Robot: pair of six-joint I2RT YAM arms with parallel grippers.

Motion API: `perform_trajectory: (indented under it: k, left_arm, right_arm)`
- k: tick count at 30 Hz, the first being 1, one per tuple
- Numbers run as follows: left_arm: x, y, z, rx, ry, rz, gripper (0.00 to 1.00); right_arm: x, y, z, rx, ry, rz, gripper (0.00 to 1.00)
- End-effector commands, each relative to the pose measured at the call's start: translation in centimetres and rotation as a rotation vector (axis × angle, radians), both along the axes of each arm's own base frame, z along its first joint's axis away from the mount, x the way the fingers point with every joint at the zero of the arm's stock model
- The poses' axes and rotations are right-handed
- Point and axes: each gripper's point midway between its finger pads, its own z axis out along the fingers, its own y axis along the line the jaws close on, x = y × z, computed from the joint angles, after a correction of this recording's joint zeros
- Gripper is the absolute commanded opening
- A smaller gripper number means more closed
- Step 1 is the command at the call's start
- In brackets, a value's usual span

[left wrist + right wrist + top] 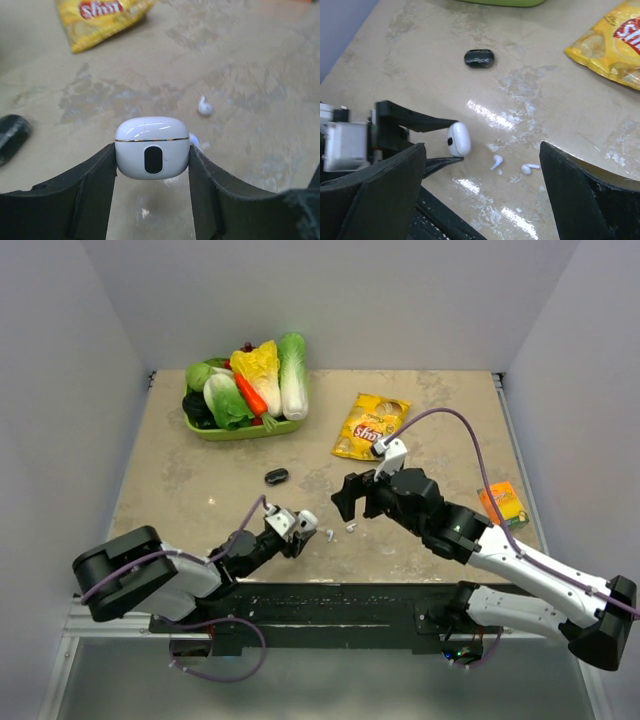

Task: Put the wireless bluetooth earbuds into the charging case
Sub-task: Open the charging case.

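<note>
earbuds point(496, 161), two small white ones with short stems, are seen lying loose on the table point(180, 490), close to each other and outside the case. the white case point(152, 130) is clamped at its two sides by the fingers of the left gripper point(152, 150), with its lid shut and a dark oval mark on the face turned to the wrist camera. the case is held clear of the table. in the top view the case is found near the table's 6 o'clock edge, and the earbuds lie just beyond it toward 3 o'clock, one near the case and the other a little farther on. from the left wrist, one earbud is seen at 1 o'clock of the case and the other is half hidden behind the case's right edge.

the right gripper point(350, 502) is held with its jaws wide apart and nothing between them, close to the earbuds, at about 12 o'clock of them in the top view.

a black oval object point(276, 476) lies apart toward the table's middle. a yellow chip bag point(370, 425) is seen toward 1 o'clock, a green basket of vegetables point(245, 430) toward 11 o'clock, and a small orange carton point(503, 503) at the 3 o'clock edge.
</note>
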Motion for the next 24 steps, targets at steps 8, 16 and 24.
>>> perform_trajectory:
  k: [8,16,24]
  left_arm:
    - [-4.2,-1.1,13.9,-0.329,-0.528,-0.206,0.0]
    - [-5.2,-1.5,16.2,-0.355,-0.586,-0.257,0.0]
    - [-4.7,-1.4,16.2,-0.328,-0.565,-0.233,0.0]
  right_arm:
    - [-2.1,3.7,-1.3,-0.068,0.074,0.247,0.95]
    - [-2.4,5.0,-3.0,-0.075,0.114,0.285,0.93]
    - [-1.6,4.7,-2.0,-0.037,0.075,0.23,0.93]
